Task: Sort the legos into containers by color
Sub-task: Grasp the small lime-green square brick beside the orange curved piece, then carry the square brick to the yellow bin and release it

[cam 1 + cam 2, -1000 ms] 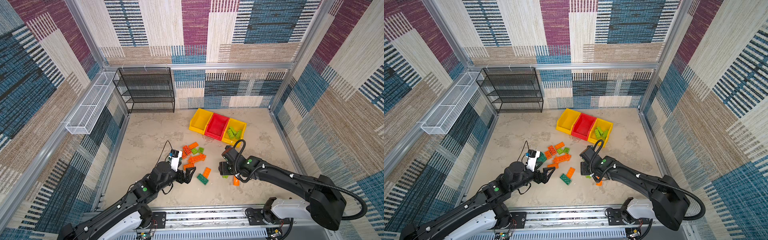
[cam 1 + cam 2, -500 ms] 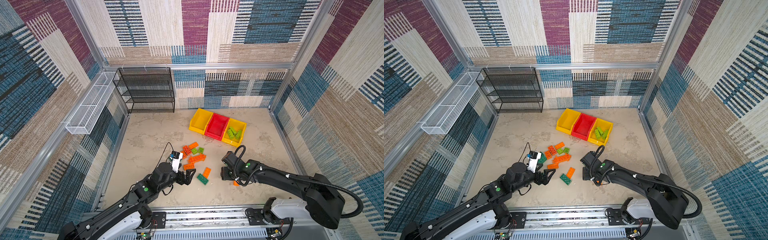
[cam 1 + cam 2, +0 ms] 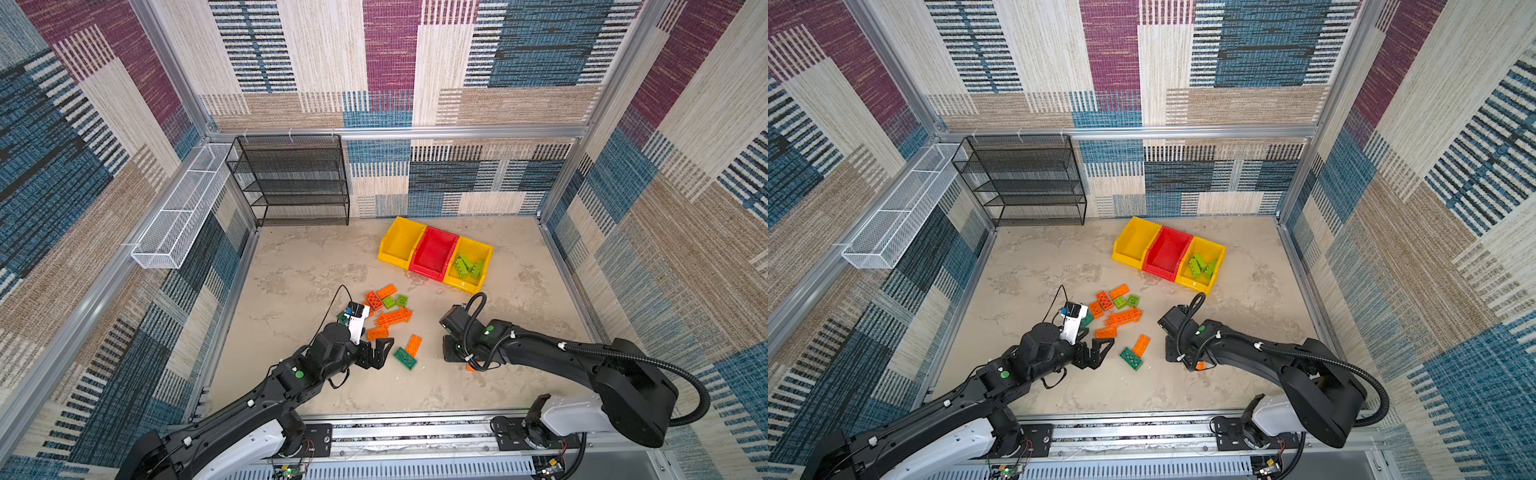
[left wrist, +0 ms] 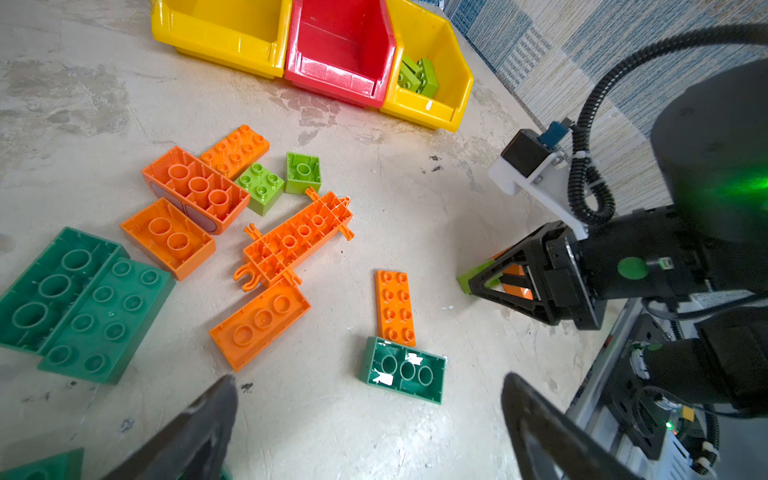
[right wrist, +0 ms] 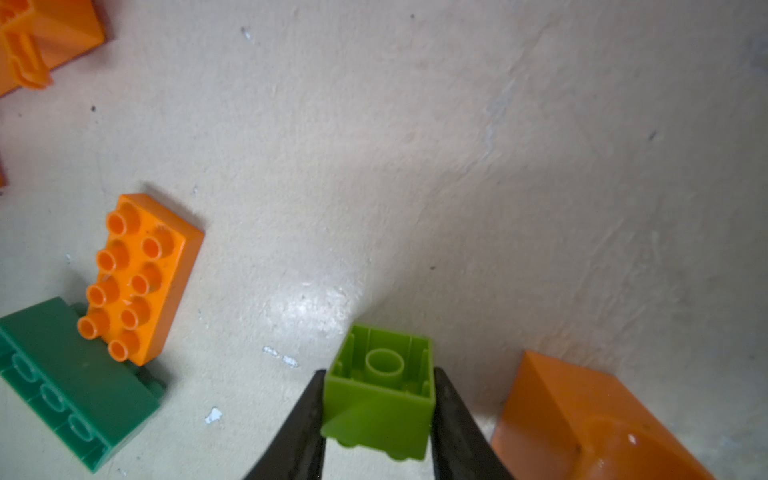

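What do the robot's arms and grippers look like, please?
The left arm and right arm are black, white near the base, each with a green dot. The left gripper and right gripper have black triangular fingers. A ribbed black cable loops along the right arm.

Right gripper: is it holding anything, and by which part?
Yes: the right gripper pinches a small square lime green brick by its two opposite side walls.

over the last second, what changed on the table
The right gripper lowered a little and closed on the small lime green brick, now pinched between its fingers. The left gripper stayed wide open near the dark green brick. The loose bricks and the three bins did not move.
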Action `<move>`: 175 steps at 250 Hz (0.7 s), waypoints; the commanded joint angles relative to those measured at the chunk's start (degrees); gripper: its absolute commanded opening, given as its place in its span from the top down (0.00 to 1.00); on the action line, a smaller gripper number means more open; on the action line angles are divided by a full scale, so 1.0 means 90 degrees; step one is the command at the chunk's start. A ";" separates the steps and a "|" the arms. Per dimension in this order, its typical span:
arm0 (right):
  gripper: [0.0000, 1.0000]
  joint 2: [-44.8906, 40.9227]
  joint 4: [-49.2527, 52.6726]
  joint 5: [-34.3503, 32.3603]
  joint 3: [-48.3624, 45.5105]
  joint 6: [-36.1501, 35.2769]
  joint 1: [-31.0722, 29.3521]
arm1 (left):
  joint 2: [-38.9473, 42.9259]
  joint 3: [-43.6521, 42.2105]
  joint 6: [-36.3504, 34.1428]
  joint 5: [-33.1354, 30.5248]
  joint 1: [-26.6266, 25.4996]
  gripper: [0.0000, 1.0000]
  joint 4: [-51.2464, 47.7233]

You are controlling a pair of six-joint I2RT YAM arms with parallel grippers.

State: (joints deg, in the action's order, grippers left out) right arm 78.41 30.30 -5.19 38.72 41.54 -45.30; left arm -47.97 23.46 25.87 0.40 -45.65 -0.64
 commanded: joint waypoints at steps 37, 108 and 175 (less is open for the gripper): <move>0.65 -0.0067 0.0044 -0.0433 0.0292 0.0028 -0.0006 | -0.0214 0.0120 -0.0127 0.0086 0.0004 0.01 0.0336; 0.67 -0.0116 0.0102 -0.1048 0.1439 -0.1361 0.1132 | -0.0779 0.0611 -0.0379 0.0223 0.0004 0.01 0.0369; 0.67 0.1089 -0.0663 -0.0779 0.2865 -0.2854 0.2754 | -0.1493 0.1158 -0.0342 0.0358 0.0004 0.01 0.0526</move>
State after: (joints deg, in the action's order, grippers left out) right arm 83.29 28.75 -13.06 59.99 24.05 -24.43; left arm -59.40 31.90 23.81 2.37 -45.65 1.65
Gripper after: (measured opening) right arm 0.347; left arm 0.992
